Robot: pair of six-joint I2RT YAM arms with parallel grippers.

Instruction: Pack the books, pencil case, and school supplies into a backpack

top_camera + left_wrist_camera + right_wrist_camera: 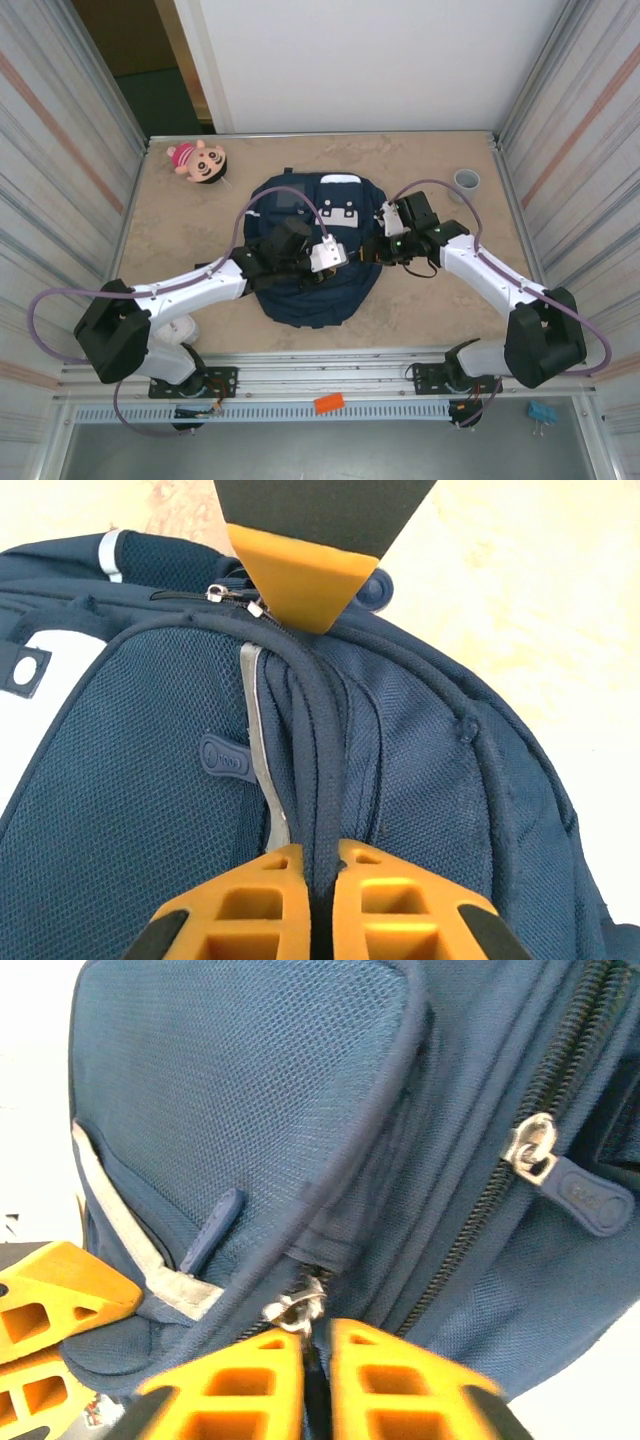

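You're likely zipping the backpack (pixel 310 305): left jaws pinch its piping (pixel 320 760); right jaws sit nearly together at the zip pull (pixel 295 1310), hold unclear. Secure it, then draw.

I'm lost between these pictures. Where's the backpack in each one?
Top external: backpack in the middle of the table.
Left wrist: backpack from left edge to lower right.
Right wrist: backpack across the centre, top to bottom.
Shared landmark: grey strip beside a small blue tab, both wrist views.
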